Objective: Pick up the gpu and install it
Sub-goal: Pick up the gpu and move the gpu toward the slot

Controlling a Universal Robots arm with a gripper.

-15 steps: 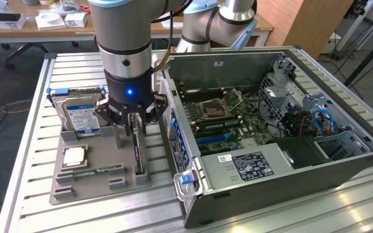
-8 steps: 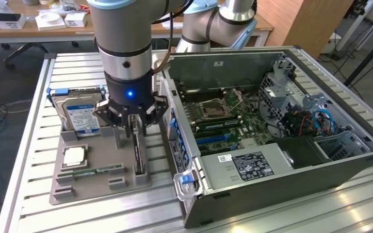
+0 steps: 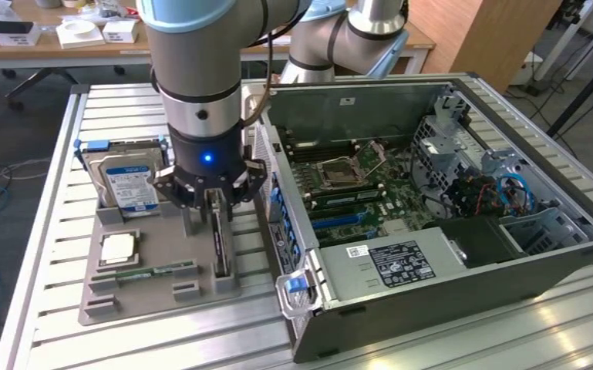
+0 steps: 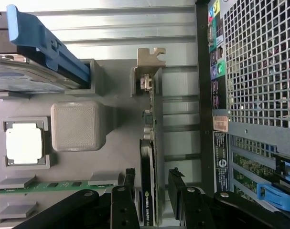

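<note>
Straddling the gpu (image 4: 147, 157), our gripper (image 4: 151, 174) has its fingers (image 4: 176, 180) spread open, one on each side of the card's upper edge. We see the gpu standing on edge in the holder (image 4: 118, 152), between the fingers. The case (image 4: 207, 119) wall runs close beyond one finger.

Hard drive (image 3: 126, 183) upright in grey tray (image 3: 157, 297), processor chip (image 3: 118, 247), green memory stick (image 3: 154, 271)
</note>
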